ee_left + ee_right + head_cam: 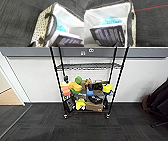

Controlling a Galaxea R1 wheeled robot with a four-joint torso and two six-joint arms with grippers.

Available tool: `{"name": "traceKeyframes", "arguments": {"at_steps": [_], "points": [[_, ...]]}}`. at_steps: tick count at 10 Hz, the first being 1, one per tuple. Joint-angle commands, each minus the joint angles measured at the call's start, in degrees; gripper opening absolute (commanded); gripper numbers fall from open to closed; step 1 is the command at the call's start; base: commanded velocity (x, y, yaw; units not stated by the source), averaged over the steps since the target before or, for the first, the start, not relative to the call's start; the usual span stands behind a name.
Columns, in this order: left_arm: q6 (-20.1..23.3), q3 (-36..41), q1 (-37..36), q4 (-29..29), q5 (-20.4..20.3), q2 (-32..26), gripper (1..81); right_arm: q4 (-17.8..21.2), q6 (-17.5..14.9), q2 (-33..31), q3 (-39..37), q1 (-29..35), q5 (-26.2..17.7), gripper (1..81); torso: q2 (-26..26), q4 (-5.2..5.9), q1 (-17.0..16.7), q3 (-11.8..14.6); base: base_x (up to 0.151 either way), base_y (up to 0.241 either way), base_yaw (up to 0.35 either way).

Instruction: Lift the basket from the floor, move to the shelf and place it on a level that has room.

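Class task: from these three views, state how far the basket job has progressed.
Done: the robot faces the shelf. In hand: both wrist views look closely at the basket, with a dark book and something blue inside, carpet beyond it. Whether it is lifted is unclear. Left: placing it on the bare upper level.

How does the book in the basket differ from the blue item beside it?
The book is dark with pale patterned stripes and white lettering; the blue item is turquoise with dark lines. The book is flat and straight-edged, leaning tilted; the blue item is rounded and lumpy. The book lies in front, partly hiding the blue item. Both sit inside the basket, against its white lining.
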Motion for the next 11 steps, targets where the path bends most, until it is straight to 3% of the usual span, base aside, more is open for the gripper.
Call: {"name": "traceKeyframes", "arguments": {"at_steps": [1, 4, 7, 8, 11], "points": [[0.1, 0.4, -6.0, -0.7, 2.9, -0.8, 81.1, 1.1, 0.1, -0.8, 0.2, 6.0, -2.1, 81.1, -5.5, 0.0, 3.6, 0.2, 0.0, 0.0, 0.0], [0.1, 0.4, -8.2, -0.4, 3.2, -0.7, 81.1, 1.5, 0.2, -0.7, 0.4, 7.8, -2.2, 81.1, -10.1, 0.0, 6.5, -2.0, 0.0, 0.0, 0.0], [0.1, 0.4, -9.3, -0.2, 4.8, -0.1, 81.1, 2.0, 0.6, 0.1, 0.2, 9.1, -2.2, 81.1, -15.9, 0.0, 10.2, -2.1, 0.0, 0.0, 0.0], [0.1, 0.9, -9.2, -0.5, 5.1, 0.0, 81.1, 2.1, 0.7, 0.6, 0.2, 9.3, -2.2, 81.1, -12.2, 0.0, 7.7, -2.1, 0.0, 0.0, 0.0], [0.3, 0.8, -8.8, 0.2, 5.1, 1.3, 81.1, 2.2, 1.1, 1.8, 1.1, 10.3, -2.7, 81.1, -14.3, 0.0, 9.1, -2.1, 0.0, 0.0, 0.0]]}}
